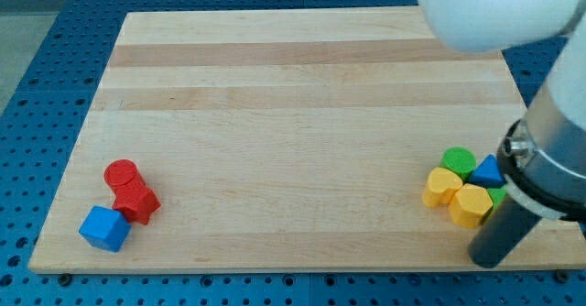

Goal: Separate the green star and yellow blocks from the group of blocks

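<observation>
A cluster of blocks sits at the view's right on the wooden board [293, 114]. It holds a green round block [458, 159], a blue triangle [487, 171], a yellow heart-like block [442, 187] and a yellow hexagon-like block [472, 205]. A bit of another green block [497, 195], perhaps the star, shows behind my rod; its shape is mostly hidden. The blocks touch one another. My tip [485, 256] is at the view's bottom right, just below and right of the yellow hexagon-like block, close to the board's bottom edge.
At the view's bottom left lie a red round block [120, 173], a red star-like block [136, 202] and a blue cube [103, 228], touching in a row. The arm's white body [494, 8] fills the top right. Blue perforated table [55, 59] surrounds the board.
</observation>
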`<state>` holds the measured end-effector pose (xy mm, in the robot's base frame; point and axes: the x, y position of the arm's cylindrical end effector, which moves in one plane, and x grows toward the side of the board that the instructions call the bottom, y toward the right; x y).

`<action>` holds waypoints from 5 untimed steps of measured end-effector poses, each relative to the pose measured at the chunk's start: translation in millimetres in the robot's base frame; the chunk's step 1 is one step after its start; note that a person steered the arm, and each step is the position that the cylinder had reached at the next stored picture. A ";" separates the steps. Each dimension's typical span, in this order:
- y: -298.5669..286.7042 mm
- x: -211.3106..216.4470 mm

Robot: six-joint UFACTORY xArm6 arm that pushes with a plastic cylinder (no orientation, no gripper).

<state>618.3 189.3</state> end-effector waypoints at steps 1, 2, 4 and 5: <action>29.4 -0.4; 51.0 -2.3; 56.1 -35.5; 44.0 -41.3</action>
<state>577.0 233.2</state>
